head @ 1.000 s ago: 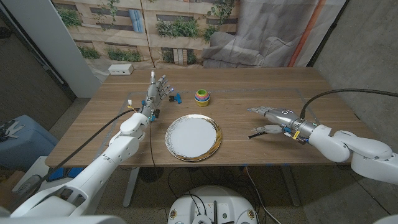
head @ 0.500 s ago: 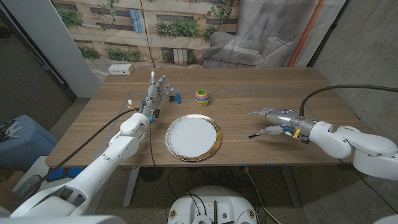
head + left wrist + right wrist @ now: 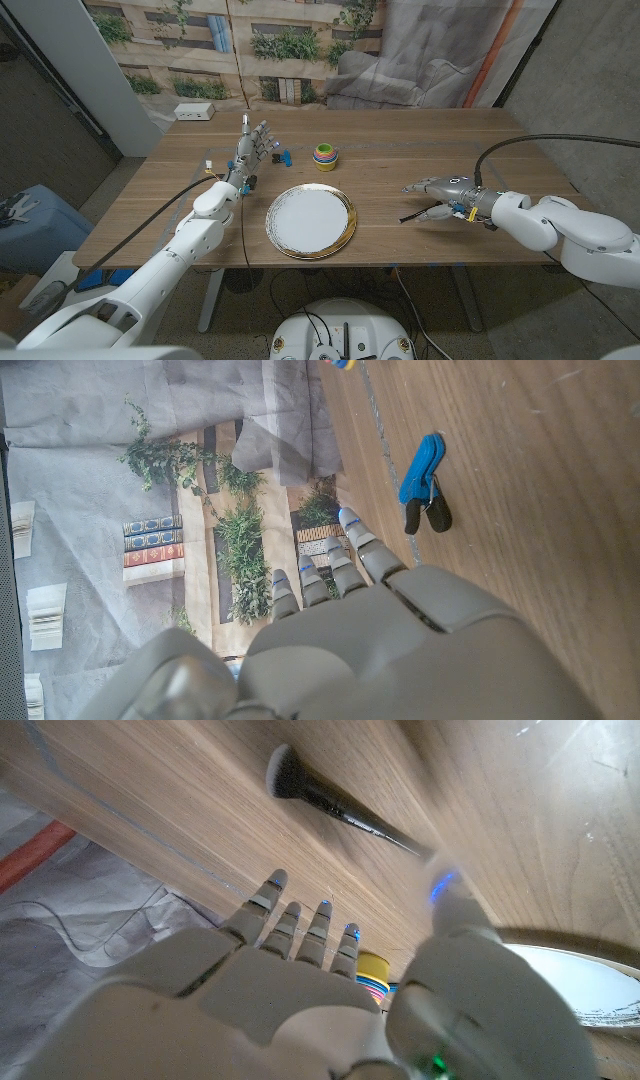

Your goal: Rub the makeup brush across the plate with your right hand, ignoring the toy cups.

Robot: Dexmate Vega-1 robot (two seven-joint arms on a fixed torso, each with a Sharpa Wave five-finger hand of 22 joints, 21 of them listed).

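Note:
The black makeup brush [image 3: 330,800] lies on the wood right of the plate, its bristle end pointing away from the plate; in the head view the makeup brush [image 3: 407,216] is a thin dark line. My right hand [image 3: 440,196] hovers over it with fingers spread and the thumb close to the handle, holding nothing. The white, gold-rimmed plate [image 3: 310,221] sits at the table's front middle, and the plate [image 3: 560,970] also appears past the right thumb. Behind it are the stacked toy cups [image 3: 325,155]. My left hand [image 3: 255,145] is raised at the back left, fingers apart and holding nothing.
A blue clip [image 3: 283,156] lies beside the left hand, and the blue clip [image 3: 420,470] is just beyond its fingertips. A white box [image 3: 194,111] sits at the back left corner. The table's front edge [image 3: 400,264] runs just below the plate and the right forearm.
My right hand has edged left and slightly down toward the brush. The left hand, plate and cups have not moved.

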